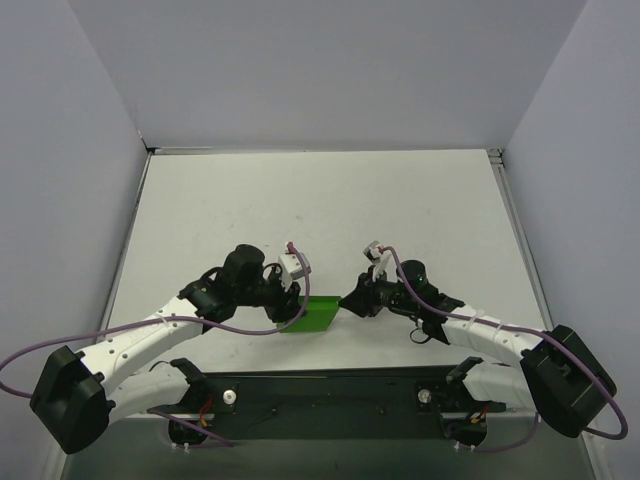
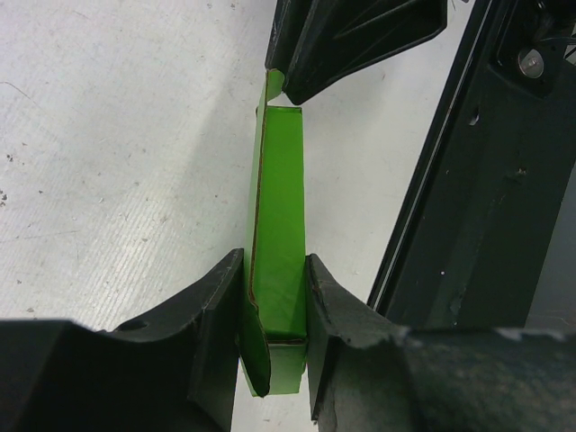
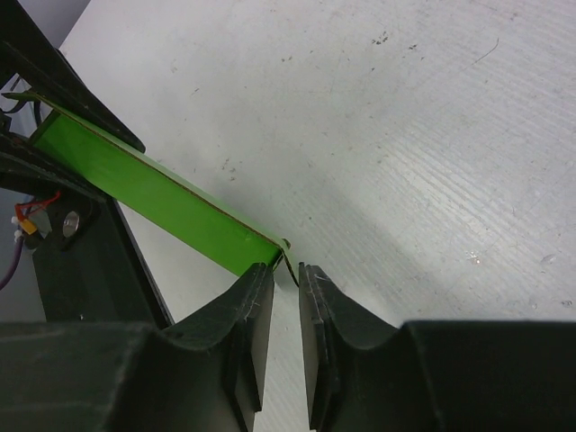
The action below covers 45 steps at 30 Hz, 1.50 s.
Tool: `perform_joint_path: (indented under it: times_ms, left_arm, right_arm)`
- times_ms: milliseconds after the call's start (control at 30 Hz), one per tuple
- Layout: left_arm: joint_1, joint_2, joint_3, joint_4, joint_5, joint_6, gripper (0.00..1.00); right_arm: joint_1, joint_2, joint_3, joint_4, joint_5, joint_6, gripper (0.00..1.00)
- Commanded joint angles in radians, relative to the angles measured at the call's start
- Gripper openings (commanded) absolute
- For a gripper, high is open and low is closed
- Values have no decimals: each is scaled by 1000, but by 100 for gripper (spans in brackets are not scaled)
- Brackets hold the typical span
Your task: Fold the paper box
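White walls are closing in a pale bench, and the box is held up in the air above the middle of its near edge, just ahead of a black rail, stretching between the two arms. The left gripper is clamping one end of it, with its fingers pressing on both long sides. The right gripper is meeting the other end with its jaws almost closed, showing only a thin slit, and a small end tab is sitting at that mouth; whether it is pinching the tab I cannot tell.
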Motion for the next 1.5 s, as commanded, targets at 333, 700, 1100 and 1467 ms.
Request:
perform_joint_path:
  times_ms: [333,700,1100,1467]
  left_arm:
    - [-191,-65,-37,42,-188,96,6]
    - [-249,-85,-77,99,-299,76,6]
    - [-254,-88,-79,103,-296,61,5]
    - [-255,-89,-74,97,-302,58,5]
  right_arm:
    - [34,-65,41,9,10,26,0]
    - [128,-116,66,-77,188,86,0]
    - [198,-88,81,-45,297,146,0]
    - [240,-58,87,-33,307,155,0]
